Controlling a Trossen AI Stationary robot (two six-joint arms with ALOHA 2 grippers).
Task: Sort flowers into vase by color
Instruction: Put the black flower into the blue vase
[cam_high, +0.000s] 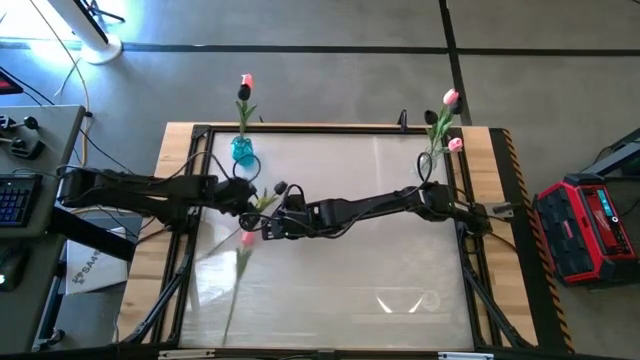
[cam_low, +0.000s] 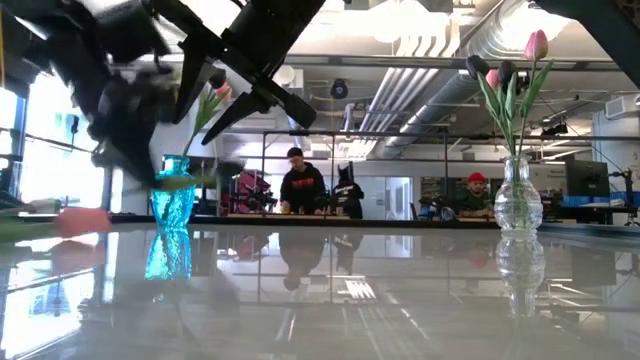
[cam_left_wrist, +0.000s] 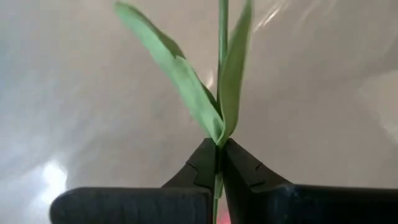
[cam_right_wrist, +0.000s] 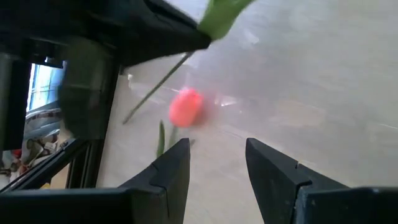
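The left hand (cam_left_wrist: 219, 163) is pinched tight on the green stem of a black tulip (cam_high: 246, 238), lifted off the surface (cam_high: 350, 280). The right hand (cam_right_wrist: 217, 163) is open, just beside its bud. A pink tulip's stem runs long toward the front edge. 2 vases stand behind: a blue vase (cam_high: 242, 150) and a clear vase (cam_low: 517, 205).
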